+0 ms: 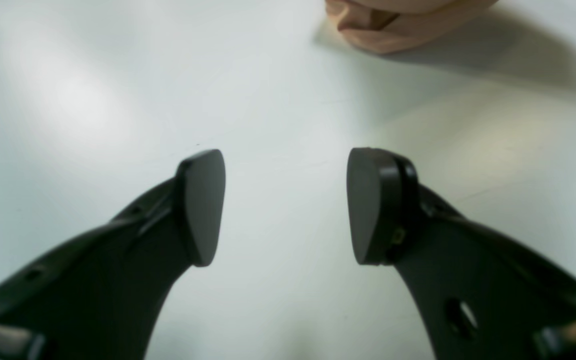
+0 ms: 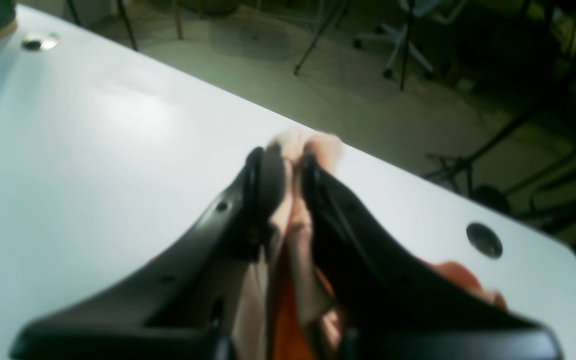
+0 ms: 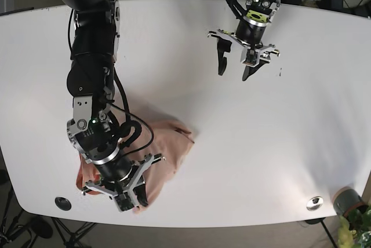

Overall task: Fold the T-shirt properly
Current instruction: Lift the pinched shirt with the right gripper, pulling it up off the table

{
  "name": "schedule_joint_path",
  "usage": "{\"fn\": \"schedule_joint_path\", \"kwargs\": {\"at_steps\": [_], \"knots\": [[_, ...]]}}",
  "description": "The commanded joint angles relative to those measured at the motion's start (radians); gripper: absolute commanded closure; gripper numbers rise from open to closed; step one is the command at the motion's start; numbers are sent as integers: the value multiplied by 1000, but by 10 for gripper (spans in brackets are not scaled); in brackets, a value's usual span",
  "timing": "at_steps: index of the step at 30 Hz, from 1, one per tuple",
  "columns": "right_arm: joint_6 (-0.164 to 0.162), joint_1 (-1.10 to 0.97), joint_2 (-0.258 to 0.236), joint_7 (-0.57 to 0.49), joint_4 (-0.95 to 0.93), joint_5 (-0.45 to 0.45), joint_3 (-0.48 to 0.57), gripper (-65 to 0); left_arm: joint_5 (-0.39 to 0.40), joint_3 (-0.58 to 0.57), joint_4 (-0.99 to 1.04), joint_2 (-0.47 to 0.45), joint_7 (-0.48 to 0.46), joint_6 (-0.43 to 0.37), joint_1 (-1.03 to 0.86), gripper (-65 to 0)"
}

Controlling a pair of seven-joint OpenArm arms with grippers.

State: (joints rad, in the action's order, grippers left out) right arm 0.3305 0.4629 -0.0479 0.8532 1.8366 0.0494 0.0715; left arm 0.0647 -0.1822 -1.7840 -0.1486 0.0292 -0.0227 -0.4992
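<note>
The T-shirt (image 3: 165,143) is a peach-pink cloth, bunched up near the table's front left in the base view. My right gripper (image 3: 130,200) is shut on a fold of it; in the right wrist view the cloth (image 2: 295,150) sticks out between the closed fingers (image 2: 268,180) and hangs below them. My left gripper (image 3: 235,69) is open and empty, over bare table at the back, well away from the shirt. In the left wrist view its fingertips (image 1: 203,205) stand wide apart above the white table, and an edge of the shirt (image 1: 393,25) shows at the top.
The white table (image 3: 278,143) has a dark cable hole (image 3: 62,203) at the front left and a metal grommet (image 3: 315,203) at the front right. A dark green cup (image 3: 348,200) stands at the front right corner. Chairs and stands (image 2: 403,40) are on the floor beyond the table edge.
</note>
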Motion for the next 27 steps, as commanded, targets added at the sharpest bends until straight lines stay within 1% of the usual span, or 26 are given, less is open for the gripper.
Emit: {"fn": "schedule_joint_path", "kwargs": {"at_steps": [1,5,8,12,15,19,20,23,27], "knots": [[-4,18,0,-33,68,7,14,0,-1,2,-17,-3,-28,-1,0,-357],[-3,30,-4,-33,137,7,38,0,-1,0,-15,-3,-28,-1,0,-357],[-3,64,-28,-33,156,7,64,0,-1,0,-7,-1,-28,-1,1,-357],[-1,122,-42,-33,157,10,109,0,-1,-3,13,2,-28,-1,21,-357],[-1,178,-59,-33,156,8,152,0,1,-35,33,1,-28,-1,50,-357],[-1,238,-60,-33,157,8,190,0,2,-70,36,1,-28,-1,55,-357],[3,254,-60,-33,157,8,195,0,2,-81,34,1,-28,-1,55,-357],[45,299,-56,-32,156,8,199,0,2,-102,31,1,-28,-1,56,-357],[55,354,-54,-32,156,8,228,0,5,-104,29,5,-30,-1,56,-357]]}}
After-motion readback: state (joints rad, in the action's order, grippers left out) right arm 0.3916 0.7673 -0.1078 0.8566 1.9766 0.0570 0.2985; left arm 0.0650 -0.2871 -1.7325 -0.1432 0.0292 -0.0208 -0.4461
